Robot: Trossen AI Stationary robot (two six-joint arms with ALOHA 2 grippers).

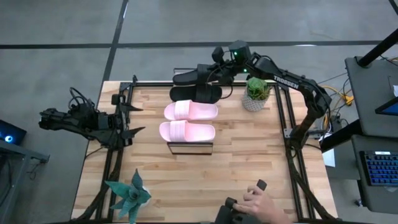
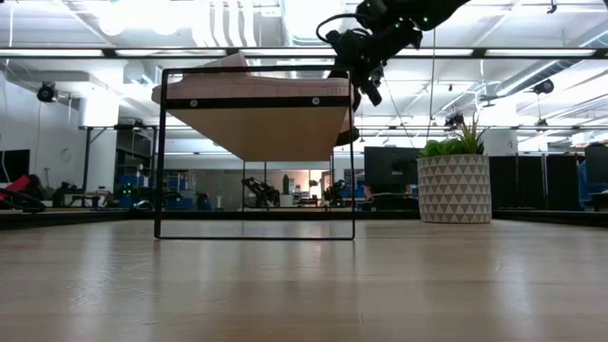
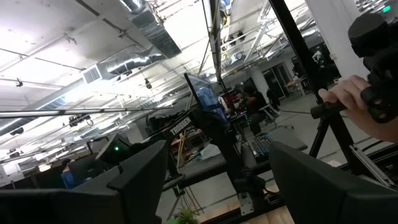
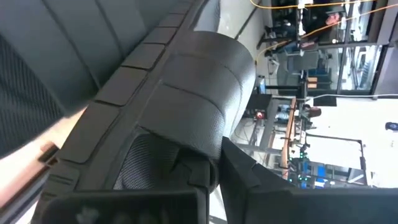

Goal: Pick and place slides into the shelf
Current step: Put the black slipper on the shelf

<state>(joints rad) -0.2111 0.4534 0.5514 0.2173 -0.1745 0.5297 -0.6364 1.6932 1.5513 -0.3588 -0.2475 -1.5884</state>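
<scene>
The shelf [image 1: 189,148] stands mid-table, its plank running from near to far. Two light pink slides [image 1: 189,111] [image 1: 186,131] lie side by side across the plank. One black slide [image 1: 198,94] lies beyond them. The second black slide [image 1: 188,78] is at the shelf's far end, under my right gripper [image 1: 211,73], which is shut on it. In the low view that gripper [image 2: 366,59] is above the shelf's top right corner. My left gripper [image 1: 132,119] waits open at the table's left edge, pointing at the shelf. My right gripper holds the far black slide at its right end [image 1: 206,76], coming in from the table's right and slanting down. In the right wrist view the slide's wide strap [image 4: 199,93] fills the picture just ahead of the fingers [image 4: 249,180]. Whether the slide rests on the shelf is not visible.
A potted plant [image 1: 256,94] in a patterned white pot stands right of the shelf, close under my right arm. A teal plant [image 1: 129,193] is at the near left corner. A person's hand [image 1: 258,202] holds a controller at the near edge. Bare wood lies right and left of the shelf.
</scene>
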